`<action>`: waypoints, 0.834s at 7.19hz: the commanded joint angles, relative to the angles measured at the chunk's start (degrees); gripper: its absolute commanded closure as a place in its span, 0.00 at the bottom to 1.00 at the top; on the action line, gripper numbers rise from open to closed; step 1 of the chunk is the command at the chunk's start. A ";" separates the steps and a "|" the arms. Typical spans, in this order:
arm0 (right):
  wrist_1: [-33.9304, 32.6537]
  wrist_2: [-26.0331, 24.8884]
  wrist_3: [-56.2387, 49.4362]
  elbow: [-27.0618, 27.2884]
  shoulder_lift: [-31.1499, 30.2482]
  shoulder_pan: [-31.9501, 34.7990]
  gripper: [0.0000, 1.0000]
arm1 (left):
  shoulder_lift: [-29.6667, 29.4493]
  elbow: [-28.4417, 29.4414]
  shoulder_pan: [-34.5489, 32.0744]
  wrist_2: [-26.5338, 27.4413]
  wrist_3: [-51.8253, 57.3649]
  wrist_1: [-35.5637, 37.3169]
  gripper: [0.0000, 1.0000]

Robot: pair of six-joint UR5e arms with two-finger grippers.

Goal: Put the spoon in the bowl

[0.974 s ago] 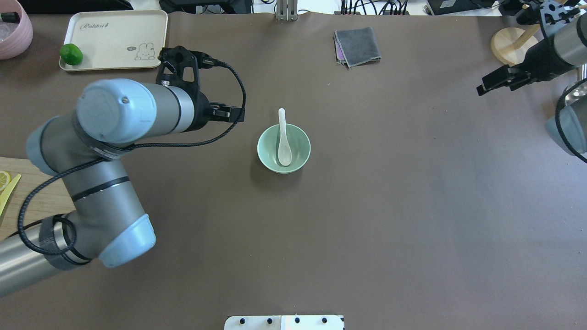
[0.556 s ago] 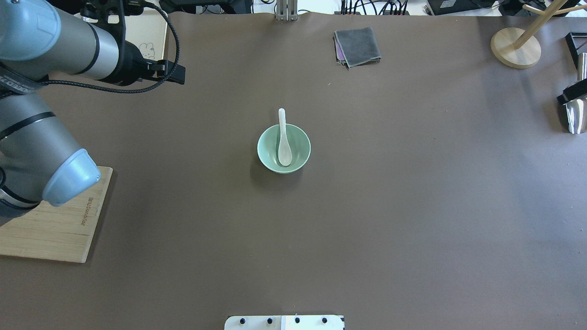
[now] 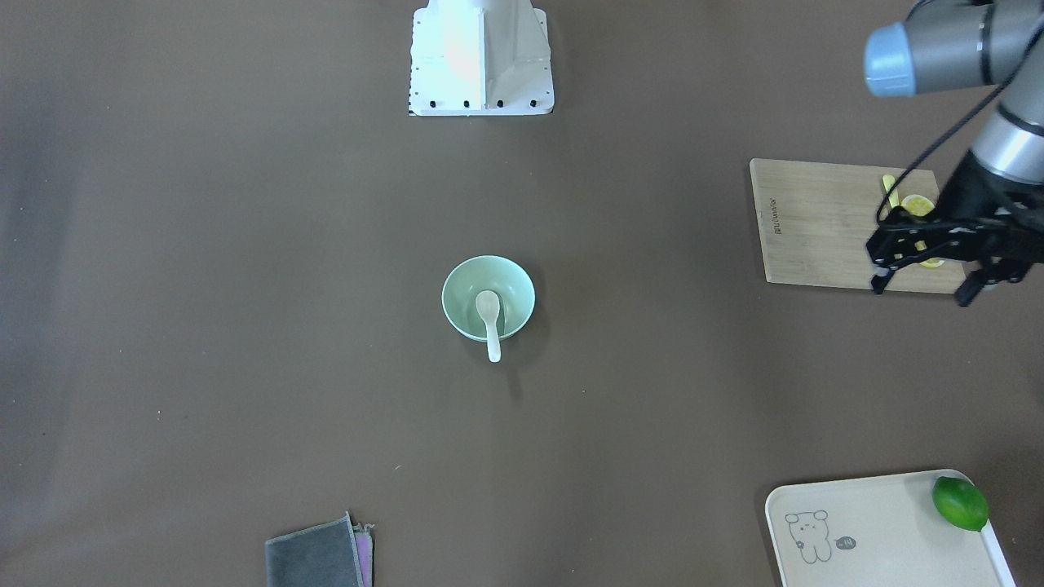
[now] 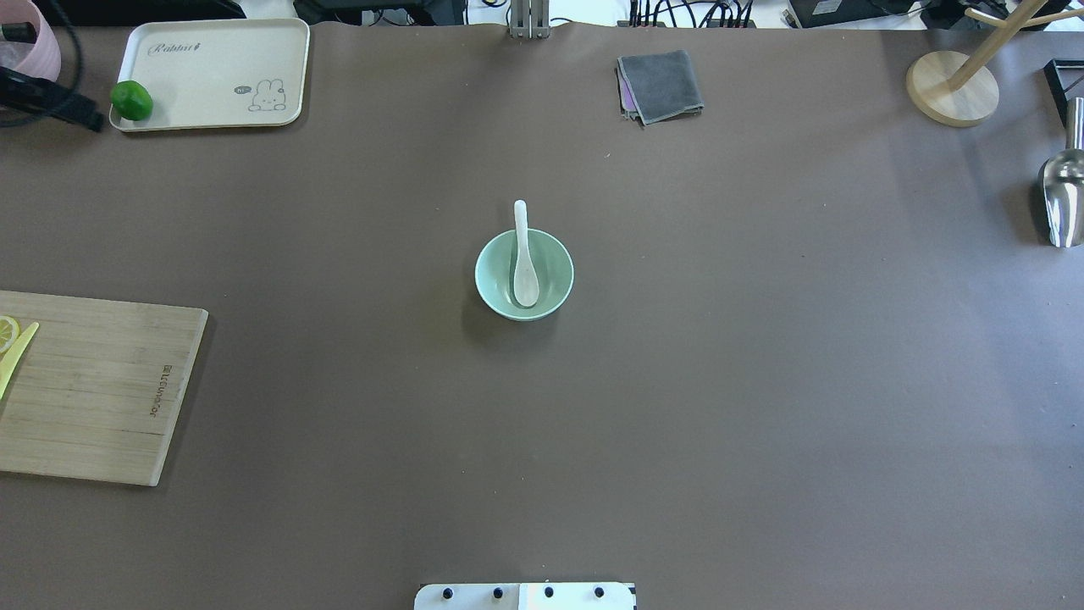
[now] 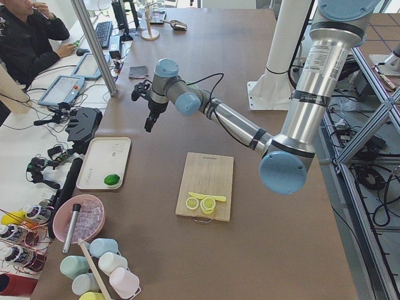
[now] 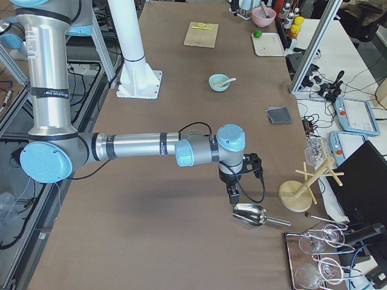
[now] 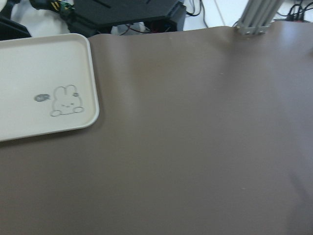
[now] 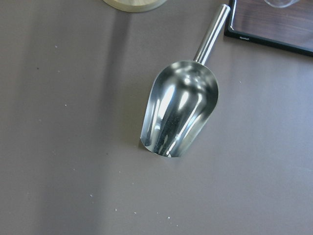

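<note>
The pale mint-green bowl (image 4: 487, 284) stands at the table's middle and also shows in the front view (image 3: 459, 303). The white spoon (image 4: 524, 264) lies in it, scoop down in the bowl, handle resting on the far rim and sticking out; it also shows in the front view (image 3: 490, 316). My left gripper (image 3: 923, 289) is open and empty, hovering far from the bowl above the cutting board's edge. My right gripper (image 6: 233, 196) shows only in the exterior right view, above a metal scoop; it is open.
A cream tray (image 4: 212, 72) with a lime (image 4: 131, 100) is at the back left. A wooden cutting board (image 4: 85, 390) holds lemon slices and a yellow knife. A grey cloth (image 4: 660, 85), a wooden stand (image 4: 953, 85) and a metal scoop (image 4: 1063, 199) lie at the back and right.
My left arm has drawn back from beside the bowl to the table's left edge. My right arm has left the overhead view on the right. Bowl and spoon have not moved.
</note>
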 commanded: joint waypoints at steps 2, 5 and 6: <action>-0.52 0.67 0.85 -0.81 -1.04 0.25 0.00 | 3.73 4.38 -20.28 -2.60 26.07 15.84 0.02; -7.64 6.31 1.12 1.64 -0.16 -0.36 0.00 | 7.15 8.34 -20.95 -12.14 25.94 16.88 0.02; -7.91 7.36 1.12 1.56 -0.25 -0.71 0.00 | 8.90 8.09 -20.95 -12.62 25.94 15.83 0.02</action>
